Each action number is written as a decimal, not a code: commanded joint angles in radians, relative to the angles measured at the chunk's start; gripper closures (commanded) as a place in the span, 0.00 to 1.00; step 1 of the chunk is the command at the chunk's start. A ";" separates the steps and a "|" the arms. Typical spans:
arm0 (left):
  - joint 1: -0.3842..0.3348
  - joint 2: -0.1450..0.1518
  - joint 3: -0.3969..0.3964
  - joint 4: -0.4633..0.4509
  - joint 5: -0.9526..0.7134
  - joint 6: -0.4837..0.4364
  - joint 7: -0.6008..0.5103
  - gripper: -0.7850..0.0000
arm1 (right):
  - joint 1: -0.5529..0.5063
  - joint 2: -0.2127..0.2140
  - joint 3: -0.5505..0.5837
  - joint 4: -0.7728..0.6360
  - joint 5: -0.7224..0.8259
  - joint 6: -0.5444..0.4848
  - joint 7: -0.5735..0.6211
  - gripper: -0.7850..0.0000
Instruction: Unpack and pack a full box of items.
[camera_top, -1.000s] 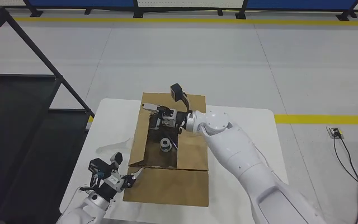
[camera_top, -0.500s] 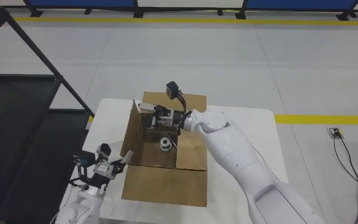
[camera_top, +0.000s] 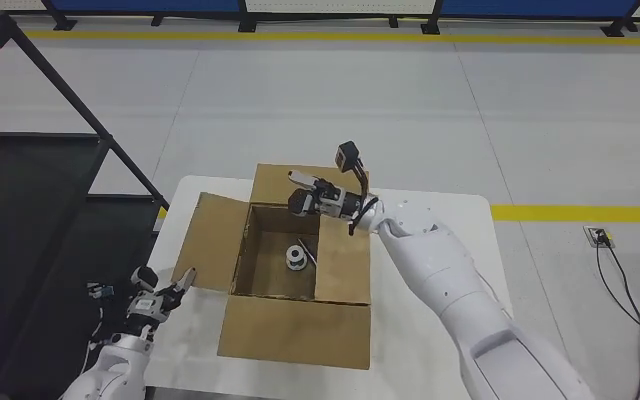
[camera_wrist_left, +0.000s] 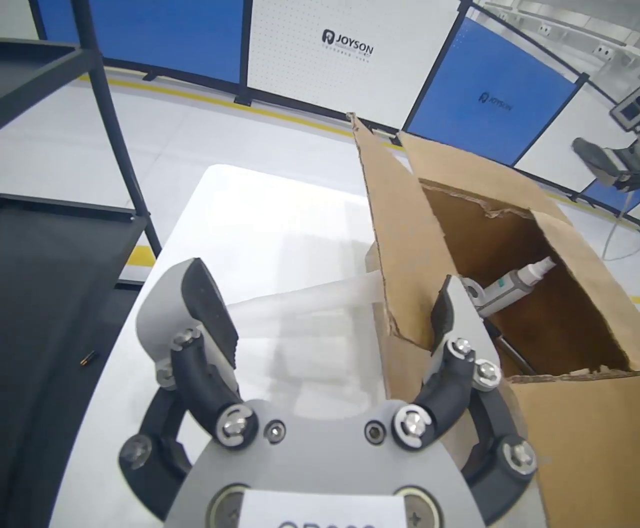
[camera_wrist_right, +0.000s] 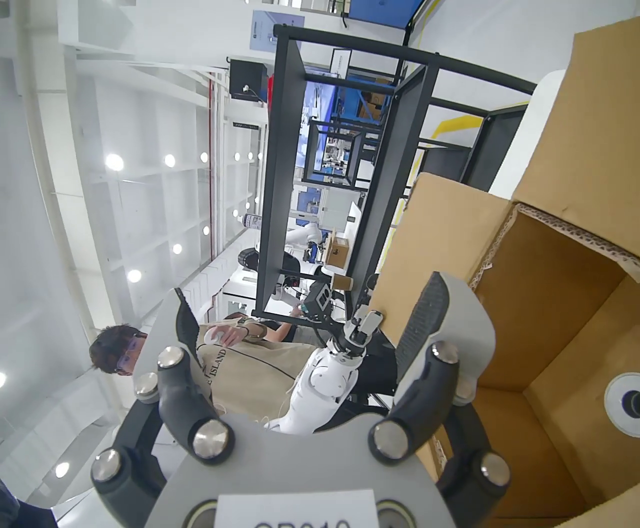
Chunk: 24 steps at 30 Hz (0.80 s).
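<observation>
I see left gripper (camera_wrist_left: 325, 292) fingers apart, empty, just beside box (camera_top: 295, 330) flap (camera_top: 210, 235). Right gripper (camera_wrist_right: 307, 295) fingers apart, empty, over box far rim. Roll (camera_top: 296, 258) inside box.

Left flap (camera_top: 210, 240) of the cardboard box (camera_top: 295, 335) went from lying folded in over the opening, to upright, to swung out flat over the table (camera_top: 205, 205). Left gripper (camera_top: 178, 285) tracked it, moving from the box's near-left corner out toward the table's left edge; its jaws are now spread, flap corner just beside one finger, contact unclear. Right gripper (camera_top: 298, 190) pulled back from over the box's far-left interior to the far rim, and that arm shifted right.
</observation>
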 joint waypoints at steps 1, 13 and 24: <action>-0.014 0.000 0.008 0.033 0.013 0.003 -0.011 0.00 | -0.011 0.011 0.015 -0.017 -0.003 -0.007 0.002 0.00; -0.040 0.001 0.012 0.101 0.039 0.004 -0.010 0.00 | -0.091 0.061 0.073 -0.165 -0.048 0.037 -0.014 0.00; 0.015 0.003 -0.034 -0.116 0.111 0.047 0.061 0.00 | -0.154 0.091 0.109 -0.284 -0.109 0.063 -0.062 0.00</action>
